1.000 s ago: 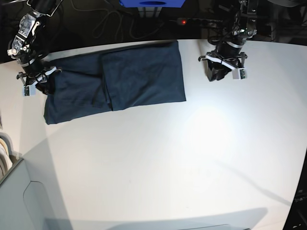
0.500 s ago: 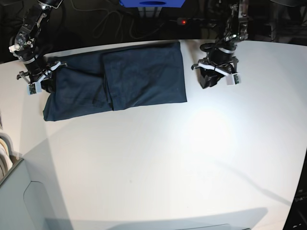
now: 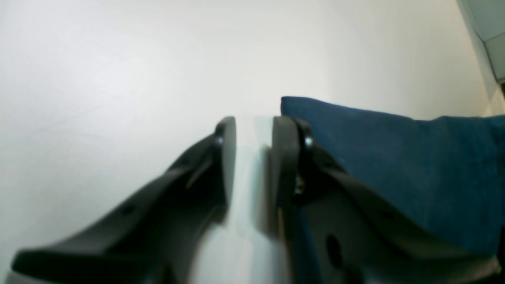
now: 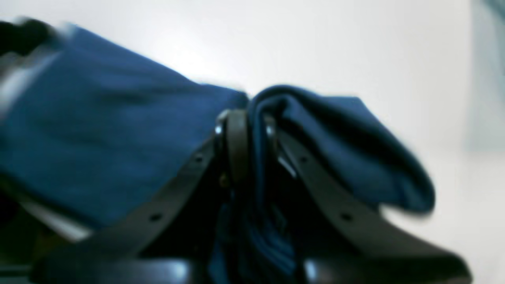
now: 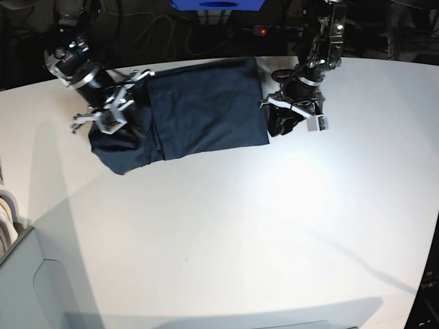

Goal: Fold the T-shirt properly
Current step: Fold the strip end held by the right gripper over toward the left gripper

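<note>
Dark navy-blue folded cotton T-shirt (image 5: 199, 113) on white surface (image 5: 226, 233), far side. Right gripper (image 4: 244, 132) fingers pinching bunched shirt edge. Left gripper (image 3: 254, 138) fingers slightly spread, empty, beside shirt's opposite edge.

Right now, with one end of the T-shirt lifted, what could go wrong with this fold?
1. The right gripper pinches only a bunched bit of the T-shirt; the end could land crumpled.
2. The left gripper stands open beside the shirt's edge, holding nothing, so that end may drag across the table.
</note>
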Available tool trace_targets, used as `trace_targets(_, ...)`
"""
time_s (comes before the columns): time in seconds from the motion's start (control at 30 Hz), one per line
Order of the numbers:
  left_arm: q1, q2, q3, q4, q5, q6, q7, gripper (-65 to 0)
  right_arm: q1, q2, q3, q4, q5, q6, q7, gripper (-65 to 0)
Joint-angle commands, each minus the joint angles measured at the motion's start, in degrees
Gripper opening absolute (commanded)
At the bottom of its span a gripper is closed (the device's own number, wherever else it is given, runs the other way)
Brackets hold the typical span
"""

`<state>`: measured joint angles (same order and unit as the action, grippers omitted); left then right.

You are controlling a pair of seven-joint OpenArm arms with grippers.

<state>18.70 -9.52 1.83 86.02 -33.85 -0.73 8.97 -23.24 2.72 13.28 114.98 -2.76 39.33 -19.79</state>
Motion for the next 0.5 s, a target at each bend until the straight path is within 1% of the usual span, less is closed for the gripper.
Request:
trace_targets(0.0,-0.2,-0.2,0.1,-0.3,0.2,0.7,1.7,-49.4,-0.1,0.4,-2.3,1.6,1.4,0.7,1.8,-64.9)
trace_targets(0.13,-0.4,-0.2,0.1,-1.1,0.2,0.7,1.7,-49.4,0.7,0.7,-11.0,1.4,0.8,0.7,1.8,-64.9)
trace_targets(0.2,-0.4,-0.2,0.1,-1.1,0.2,0.7,1.7,-49.4,1.9,0.7,-15.4,0.4,-1.4,0.7,1.8,-64.9)
trace_targets(0.27,-0.4,-0.3,0.1,-1.1,0.2,0.8,1.7,-49.4,3.1,0.4,-19.5,-1.4,-4.8,0.7,1.8,-64.9)
trace_targets(0.37,-0.3,-0.4,0.1,-1.1,0.2,0.8,1.7,-49.4,4.5,0.1,-23.4,-5.1,-8.4,0.7,2.1,-64.9)
trace_targets(0.47,-0.3,-0.3,0.1,-1.1,0.2,0.8,1.7,-49.4,6.1,0.1,-26.8,-9.0,-8.9,0.7,2.3,-64.9)
